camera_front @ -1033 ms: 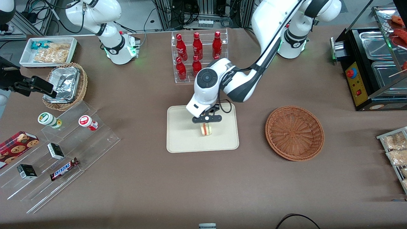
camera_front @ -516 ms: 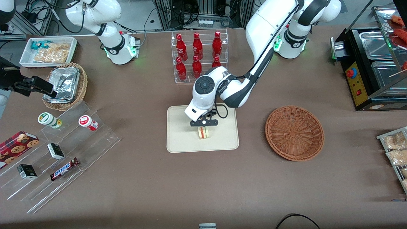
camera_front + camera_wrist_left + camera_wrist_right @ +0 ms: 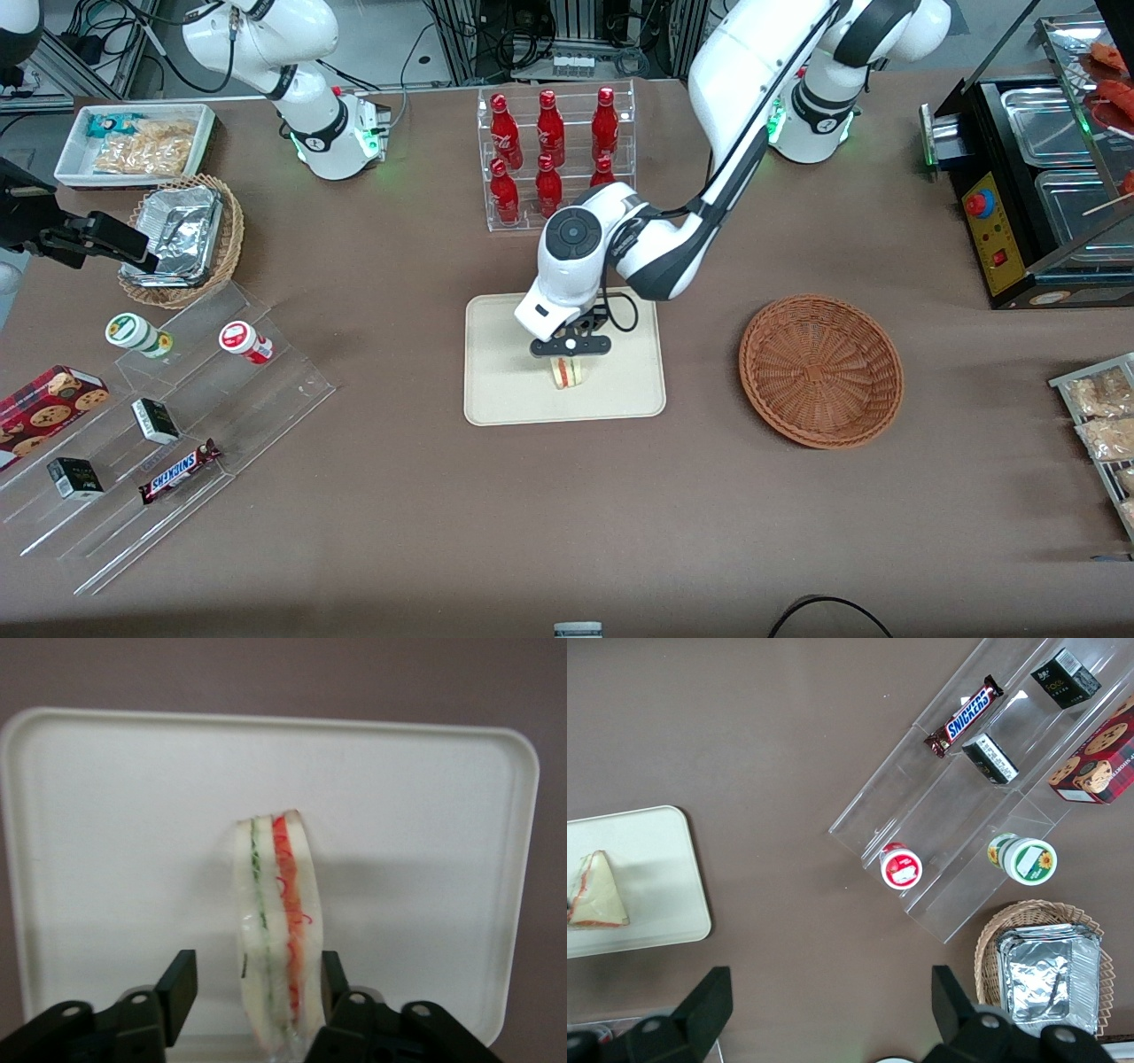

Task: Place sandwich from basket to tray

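The gripper (image 3: pixel 252 988) hangs low over the tray (image 3: pixel 505 394), its jaws spread with the sandwich (image 3: pixel 273 930) standing on edge between them. One finger sits close against the red-filling side; the other stands clearly apart from the white bread, so the jaws are released rather than clamped. In the wrist view the sandwich's lower end is cut off by the frame edge. From the front, the gripper (image 3: pixel 570 351) covers the top of the sandwich (image 3: pixel 567 374) — only a pale wedge with a red stripe shows on the tray.

One sandwich, one tray. The right wrist camera shows the sandwich (image 3: pixel 594 893) as a triangle on the tray (image 3: pixel 664 877), partly cut off at the edge.

The round reddish-brown basket (image 3: pixel 821 369) sits on the desk (image 3: pixel 567 523) well apart from the tray, toward the working arm's end, with nothing in it. Farther from the front camera than the tray stands a clear rack of six red bottles (image 3: pixel 549 142) — one partly hidden by the arm.
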Available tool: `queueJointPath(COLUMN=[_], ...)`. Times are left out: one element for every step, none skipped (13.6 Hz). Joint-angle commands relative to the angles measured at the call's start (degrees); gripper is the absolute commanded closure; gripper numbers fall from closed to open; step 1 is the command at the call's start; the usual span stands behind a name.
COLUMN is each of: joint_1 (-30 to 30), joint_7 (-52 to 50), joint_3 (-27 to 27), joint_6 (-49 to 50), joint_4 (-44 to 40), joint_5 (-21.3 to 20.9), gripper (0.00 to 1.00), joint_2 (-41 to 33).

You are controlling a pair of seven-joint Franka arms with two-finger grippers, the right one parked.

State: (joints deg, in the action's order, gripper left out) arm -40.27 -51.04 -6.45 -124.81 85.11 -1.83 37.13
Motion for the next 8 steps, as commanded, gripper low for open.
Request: queueJointPath(joint_1=[1.14, 2.81, 4.13, 5.88, 7.73, 9.83, 11.77, 14.05], joint_7=[-0.64, -1.25, -3.95, -4.33, -4.16, -4.15, -3.98, -1.54], joint_3=[2.4, 2.49, 2.58, 3.19, 3.55, 3.55, 3.55, 3.55], joint_6=[10.07, 13.94, 17.72, 20.45, 22.13, 23.54, 25.12, 27.57], joint_4=[1.9, 2.25, 2.69, 3.83, 5.4, 7.16, 8.22, 9.19], joint_5=[0.15, 0.33, 0.07, -0.28, -0.37, -0.46, -0.55, -0.63], gripper=[0.0, 0.0, 0.0, 0.0, 0.0, 0.0, 0.0, 0.0], joint_2=[-9.86, -12.93, -16.01, -19.35, -22.51, -25.85, -28.06, -30.17])
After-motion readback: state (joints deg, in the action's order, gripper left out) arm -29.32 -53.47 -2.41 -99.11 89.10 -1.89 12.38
